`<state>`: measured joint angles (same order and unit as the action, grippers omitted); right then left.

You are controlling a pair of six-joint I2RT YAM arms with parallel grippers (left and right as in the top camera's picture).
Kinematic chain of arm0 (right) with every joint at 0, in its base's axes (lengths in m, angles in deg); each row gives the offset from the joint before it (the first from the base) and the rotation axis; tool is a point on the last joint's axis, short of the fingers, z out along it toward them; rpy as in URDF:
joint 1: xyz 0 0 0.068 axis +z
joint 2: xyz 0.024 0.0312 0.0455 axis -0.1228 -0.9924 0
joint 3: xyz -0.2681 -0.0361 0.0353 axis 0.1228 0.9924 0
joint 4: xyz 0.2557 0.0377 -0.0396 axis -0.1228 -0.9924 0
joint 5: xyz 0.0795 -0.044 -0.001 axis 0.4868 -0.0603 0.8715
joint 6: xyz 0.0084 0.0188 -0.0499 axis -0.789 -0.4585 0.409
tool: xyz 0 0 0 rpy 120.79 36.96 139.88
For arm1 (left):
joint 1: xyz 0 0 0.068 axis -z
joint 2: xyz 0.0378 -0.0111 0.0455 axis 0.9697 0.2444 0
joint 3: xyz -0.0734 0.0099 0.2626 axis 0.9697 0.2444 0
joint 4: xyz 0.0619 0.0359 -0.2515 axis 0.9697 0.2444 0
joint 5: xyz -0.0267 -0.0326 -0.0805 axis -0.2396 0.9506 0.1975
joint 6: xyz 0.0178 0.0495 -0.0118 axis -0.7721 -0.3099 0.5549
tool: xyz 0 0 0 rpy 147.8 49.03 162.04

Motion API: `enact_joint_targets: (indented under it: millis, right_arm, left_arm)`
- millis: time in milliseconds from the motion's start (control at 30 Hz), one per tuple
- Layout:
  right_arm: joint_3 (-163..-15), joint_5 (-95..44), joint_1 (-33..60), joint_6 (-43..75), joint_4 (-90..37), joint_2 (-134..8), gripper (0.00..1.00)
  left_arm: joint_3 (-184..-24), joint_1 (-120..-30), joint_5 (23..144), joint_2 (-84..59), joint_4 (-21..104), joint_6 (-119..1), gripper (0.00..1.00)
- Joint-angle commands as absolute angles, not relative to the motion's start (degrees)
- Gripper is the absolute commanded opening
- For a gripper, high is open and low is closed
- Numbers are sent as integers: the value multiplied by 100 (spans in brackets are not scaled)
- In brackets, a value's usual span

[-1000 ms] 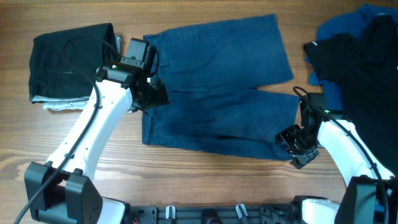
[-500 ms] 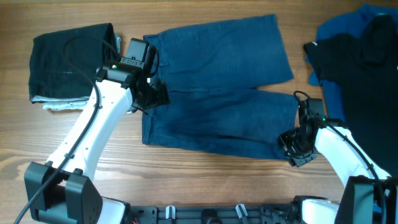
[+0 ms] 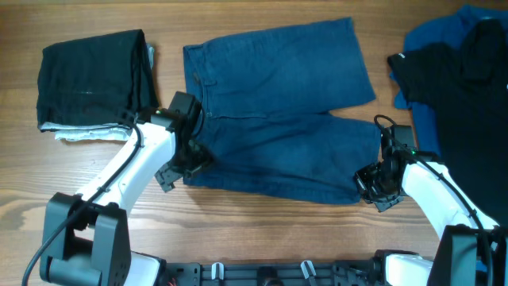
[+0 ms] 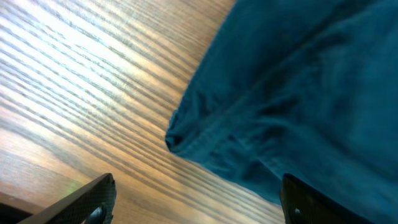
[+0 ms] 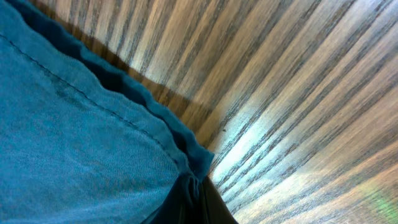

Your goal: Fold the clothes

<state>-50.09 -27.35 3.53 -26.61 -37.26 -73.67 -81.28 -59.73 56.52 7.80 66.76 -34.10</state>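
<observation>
**1. Table** (image 3: 262, 230). Pale brown wood with a strong grain; it fills the overhead view. Bright glare streaks are recorded on it in both wrist views. Nothing of the room beyond its edges is shown.

**2. Shorts** (image 3: 278, 103). Navy, spread flat at the centre of the frame and not yet folded. The waistband is turned to the left and the two legs to the right.

**3. Heap of garments** (image 3: 468, 71). Black over brighter blue, unsorted, at the upper right and well apart from the shorts.

**4. Folded black garment** (image 3: 91, 75). Upper left, squared off, with a pale cloth (image 3: 79, 135) showing under its lower edge.

**5. Left end effector** (image 3: 178, 163). Set at the lower-left corner of the shorts. Its jaws are spread wide and nothing is held. In its wrist view the waistband corner (image 4: 177, 140) is seen just ahead of the gap.

**6. Right end effector** (image 3: 373, 187). Set at the lower-right corner. It is clamped fully onto the leg hem (image 5: 155, 134), which is seen gathering into the closed tips.

**Handling note.** The step in hand is judged to be taking the lower edge at both corners, so that one leg can be folded over the other.
- The left jaws are best brought over the waistband corner and closed on every layer before any lift is made.
- Both corners are best raised together and level, with the edge kept taut.
- A one-sided pull is likely to drag and skew the cloth.
</observation>
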Motion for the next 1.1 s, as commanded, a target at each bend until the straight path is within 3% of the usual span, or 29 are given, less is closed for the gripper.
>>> enact_joint_targets:
  millis: [0,167,300,367,400,433,467,600,800,1067]
  right_arm:
    - [-4913,-2836,344,-2543,-3672,-7358,4]
    - [-4913,-2836,344,-2348,-3602,-7358,4]
    - [-4913,-2836,344,-2245,-3604,-7358,4]
    - [-4913,-2836,344,-2245,-3604,-7358,4]
    - [-4913,-2836,344,-2243,-3604,-7358,4]
    - [-4913,-2836,344,-2241,-3604,-7358,4]
    - [-4913,-2836,344,-2243,-3600,-7358,4]
    - [-4913,-2836,344,-2156,-3598,-7358,4]
    - [-5267,-2836,344,-1531,-4050,-7343,4]
    - [-6244,-2814,344,-1032,-5099,-7340,4]
  left_arm:
    - [-7796,-5956,5770,791,6370,-2744,85]
    - [-7206,-5956,6540,793,5640,-2525,84]
    - [-6856,-5956,6555,793,5002,-2436,77]
    - [-6808,-5956,6551,793,4897,-2440,51]
    - [-6808,-5956,6531,793,4901,-2442,27]
    - [-6808,-5956,6516,793,4905,-2444,9]
    - [-6808,-5956,6496,793,4929,-2447,4]
    - [-6810,-5956,6282,791,4943,-2475,4]
    - [-7147,-5960,6251,634,5574,-3614,4]
    - [-7505,-5956,6253,-1064,6451,-3609,4]
